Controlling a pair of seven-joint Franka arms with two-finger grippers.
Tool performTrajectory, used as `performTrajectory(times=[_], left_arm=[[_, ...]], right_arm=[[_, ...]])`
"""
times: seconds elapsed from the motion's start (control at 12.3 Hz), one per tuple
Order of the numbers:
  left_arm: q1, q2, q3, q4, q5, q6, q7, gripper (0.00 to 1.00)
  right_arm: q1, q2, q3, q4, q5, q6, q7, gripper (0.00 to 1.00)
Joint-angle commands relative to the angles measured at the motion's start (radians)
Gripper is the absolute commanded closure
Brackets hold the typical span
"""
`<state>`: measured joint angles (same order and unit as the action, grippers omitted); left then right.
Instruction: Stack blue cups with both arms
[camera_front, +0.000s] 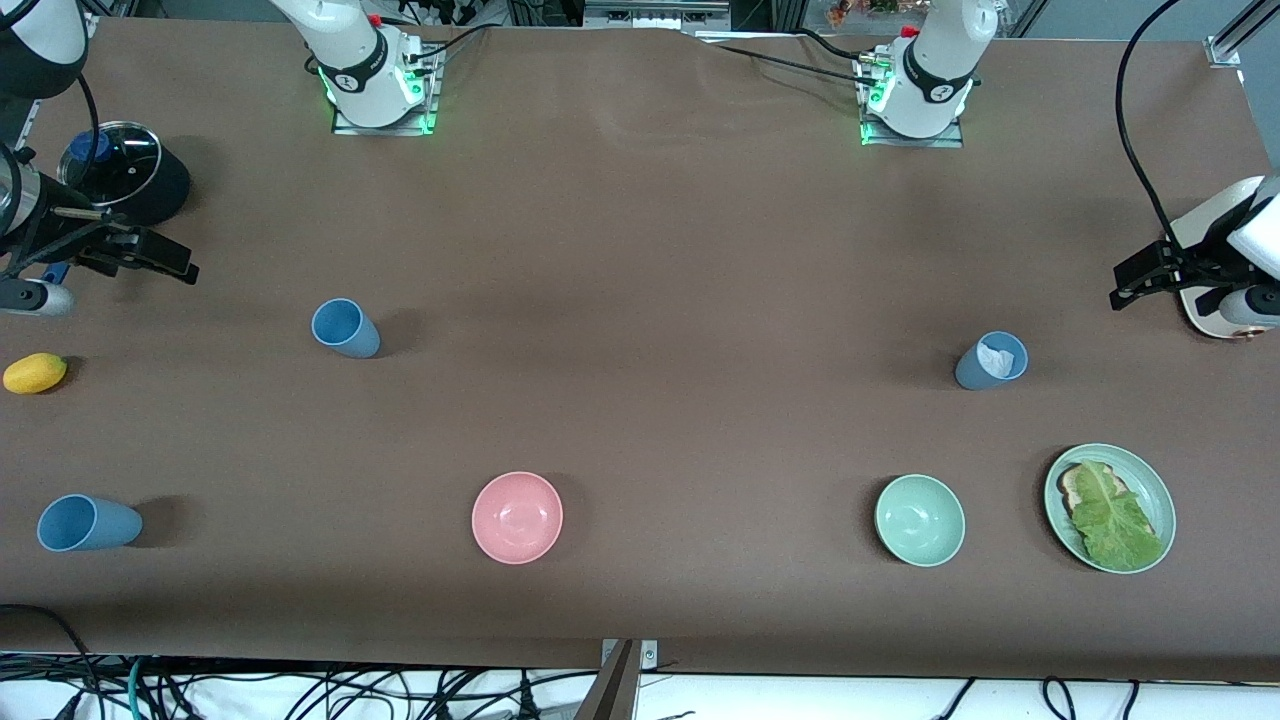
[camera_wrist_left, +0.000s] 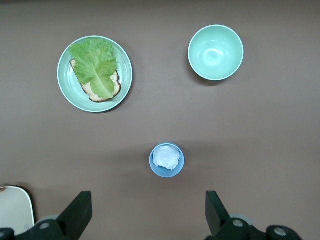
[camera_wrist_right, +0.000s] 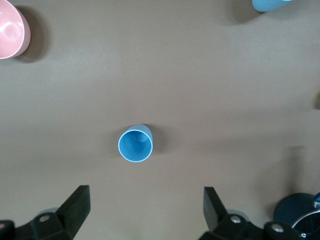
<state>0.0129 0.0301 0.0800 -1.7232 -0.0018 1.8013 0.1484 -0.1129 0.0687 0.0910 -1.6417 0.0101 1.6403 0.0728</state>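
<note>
Three blue cups stand on the brown table. A sky-blue cup (camera_front: 345, 328) stands toward the right arm's end and shows in the right wrist view (camera_wrist_right: 135, 144). Another sky-blue cup (camera_front: 88, 522) stands nearer the front camera, at that same end (camera_wrist_right: 267, 4). A slate-blue cup (camera_front: 991, 360) with crumpled white paper in it stands toward the left arm's end (camera_wrist_left: 167, 160). My right gripper (camera_front: 160, 258) hangs open and empty over the table beside the pot (camera_wrist_right: 145, 212). My left gripper (camera_front: 1135, 285) hangs open and empty over the table's left-arm end (camera_wrist_left: 148, 215).
A pink bowl (camera_front: 517, 517), a green bowl (camera_front: 920, 520) and a green plate (camera_front: 1158, 490) with bread and lettuce lie near the front edge. A black pot with a glass lid (camera_front: 120, 170) and a yellow fruit (camera_front: 35, 373) are at the right arm's end. A cream board (camera_front: 1205, 305) lies below the left gripper.
</note>
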Motion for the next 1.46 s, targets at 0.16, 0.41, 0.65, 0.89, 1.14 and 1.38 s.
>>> performTrajectory(times=[0.16,0.41,0.65,0.89,1.14,1.38], left_arm=[[0.006,0.002,0.0,0.007,-0.015,0.006,0.028,0.0],[0.006,0.002,0.0,0.007,-0.015,0.006,0.028,0.0],[0.006,0.002,0.0,0.007,-0.015,0.006,0.028,0.0],[0.006,0.002,0.0,0.007,-0.015,0.006,0.028,0.0],[0.006,0.002,0.0,0.007,-0.014,0.007,0.028,0.0],[0.006,0.002,0.0,0.007,-0.014,0.009,0.028,0.0]], right_arm=[[-0.001,0.005,0.004,0.016,-0.01,-0.019,-0.002,0.0],[-0.001,0.005,0.004,0.017,-0.01,-0.039,-0.001,0.0],[-0.001,0.005,0.004,0.017,-0.01,-0.039,-0.001,0.0],[-0.001,0.005,0.004,0.017,-0.01,-0.039,-0.001,0.0],[-0.001,0.005,0.004,0.017,-0.01,-0.039,-0.001,0.0],[-0.001,0.005,0.004,0.017,-0.01,-0.039,-0.001,0.0]])
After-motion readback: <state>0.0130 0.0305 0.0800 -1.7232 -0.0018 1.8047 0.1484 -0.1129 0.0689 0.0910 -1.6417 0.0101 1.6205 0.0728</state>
